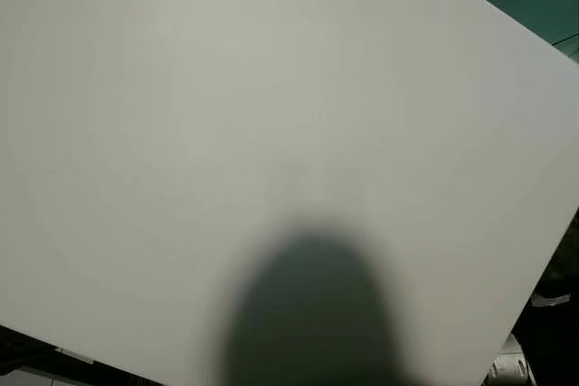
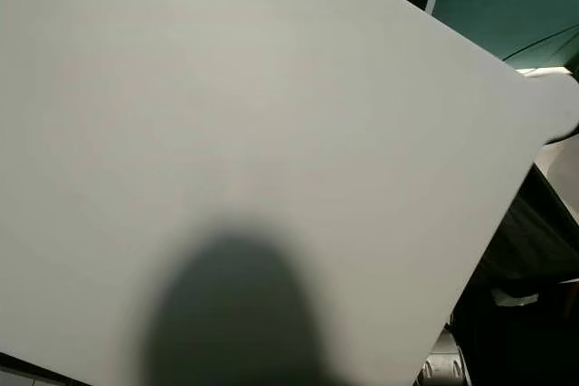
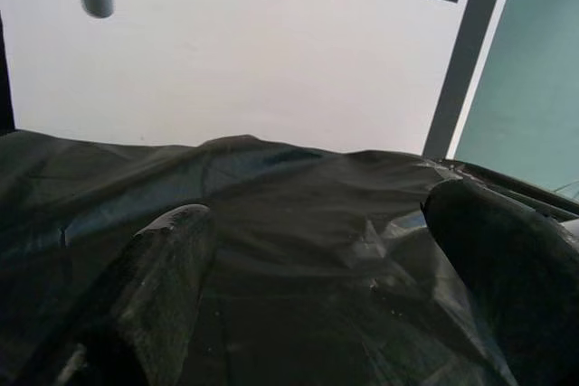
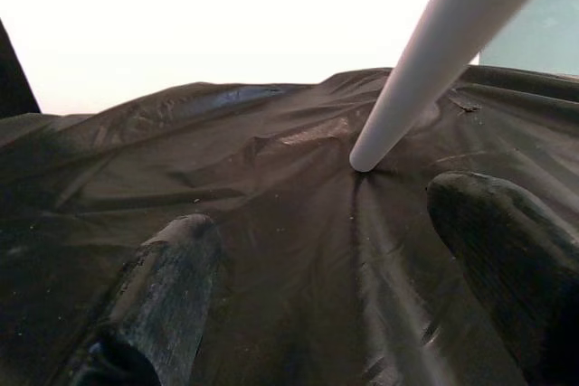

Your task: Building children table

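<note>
Tabletop (image 1: 271,133) white and tilted fills the head views; both grippers' fingers spread wide over black sheeting (image 4: 271,223).

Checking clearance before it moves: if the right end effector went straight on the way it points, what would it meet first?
Probably the white table leg ahead of its open fingers.
</note>
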Controlling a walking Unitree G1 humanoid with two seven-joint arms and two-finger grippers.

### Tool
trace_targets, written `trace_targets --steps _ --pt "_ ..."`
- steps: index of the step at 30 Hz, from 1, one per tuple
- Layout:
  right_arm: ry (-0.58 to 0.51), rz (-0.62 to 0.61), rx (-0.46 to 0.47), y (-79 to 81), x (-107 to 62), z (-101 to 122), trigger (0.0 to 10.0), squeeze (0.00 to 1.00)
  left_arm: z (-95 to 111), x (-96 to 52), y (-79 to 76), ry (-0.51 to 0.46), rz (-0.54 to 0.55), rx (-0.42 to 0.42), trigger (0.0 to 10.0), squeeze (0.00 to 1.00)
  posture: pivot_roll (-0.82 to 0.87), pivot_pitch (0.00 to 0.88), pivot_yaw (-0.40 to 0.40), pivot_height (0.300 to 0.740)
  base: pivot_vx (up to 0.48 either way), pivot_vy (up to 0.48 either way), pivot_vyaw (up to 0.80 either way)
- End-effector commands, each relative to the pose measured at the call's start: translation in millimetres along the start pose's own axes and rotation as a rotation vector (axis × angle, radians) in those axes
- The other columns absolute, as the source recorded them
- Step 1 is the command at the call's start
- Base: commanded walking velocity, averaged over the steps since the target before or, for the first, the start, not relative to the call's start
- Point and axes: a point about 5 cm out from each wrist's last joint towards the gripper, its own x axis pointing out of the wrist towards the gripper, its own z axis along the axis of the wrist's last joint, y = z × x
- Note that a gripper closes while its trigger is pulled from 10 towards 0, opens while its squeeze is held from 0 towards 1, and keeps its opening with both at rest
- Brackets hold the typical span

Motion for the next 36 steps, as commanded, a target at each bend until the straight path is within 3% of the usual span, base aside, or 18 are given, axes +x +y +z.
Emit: trace_targets --steps 1,14,17,20,22,23,25,27,31,36 --pt "0.023 -0.012 -0.015 -2.6 -2.1 -2.9 10.0 0.00 6.6 3.9 -2.4 -0.034 -0.009 0.010 10.0 0.00 0.04 0.000 0.047 0.740 0.000 0.000 0.00" --pt "0.107 -0.051 -0.097 -6.2 -14.5 -14.8 10.0 0.00 5.8 3.7 -3.7 -0.027 -0.024 0.006 10.0 0.00 0.02 0.000 0.058 0.740 0.000 0.000 0.00" --pt "0.149 -0.058 -0.306 -11.3 -20.5 -19.3 10.0 0.00 5.8 3.3 -3.5 -0.024 -0.027 0.007 10.0 0.00 0.02 0.000 0.058 0.740 0.000 0.000 0.00" --pt "0.144 -0.096 -0.385 -17.3 -22.8 -17.6 10.0 0.00 5.6 3.0 -3.5 -0.023 -0.027 0.007 10.0 0.00 0.02 0.000 0.057 0.740 0.000 0.000 0.00" --pt "0.104 -0.159 -0.517 -26.5 -25.1 -11.2 10.0 0.00 4.9 2.8 -3.7 -0.021 -0.027 0.005 10.0 0.00 0.02 0.000 0.055 0.740 0.000 0.000 0.00" --pt "0.104 -0.159 -0.517 -26.5 -25.1 -11.2 10.0 0.00 4.9 2.8 -3.7 -0.021 -0.027 0.005 10.0 0.00 0.02 0.000 0.055 0.740 0.000 0.000 0.00" --pt "0.065 -0.252 -0.677 -37.9 -27.5 -4.2 10.0 0.00 3.9 2.9 -4.6 -0.020 -0.028 0.002 10.0 0.00 0.02 0.000 0.052 0.740 0.000 0.000 0.00" --pt "0.065 -0.252 -0.677 -37.9 -27.5 -4.2 10.0 0.00 3.9 2.9 -4.6 -0.020 -0.028 0.002 10.0 0.00 0.02 0.000 0.052 0.740 0.000 0.000 0.00" --pt "0.032 -0.289 -0.804 -47.7 -24.5 2.8 10.0 0.00 2.9 3.2 -5.1 -0.020 -0.025 0.000 10.0 0.00 0.02 0.000 0.045 0.740 0.000 0.000 0.00" --pt "0.020 -0.278 -0.828 -55.7 -17.0 5.6 10.0 0.00 2.3 3.2 -5.3 -0.020 -0.024 -0.001 10.0 0.00 0.02 0.000 0.044 0.740 0.000 0.000 0.00"
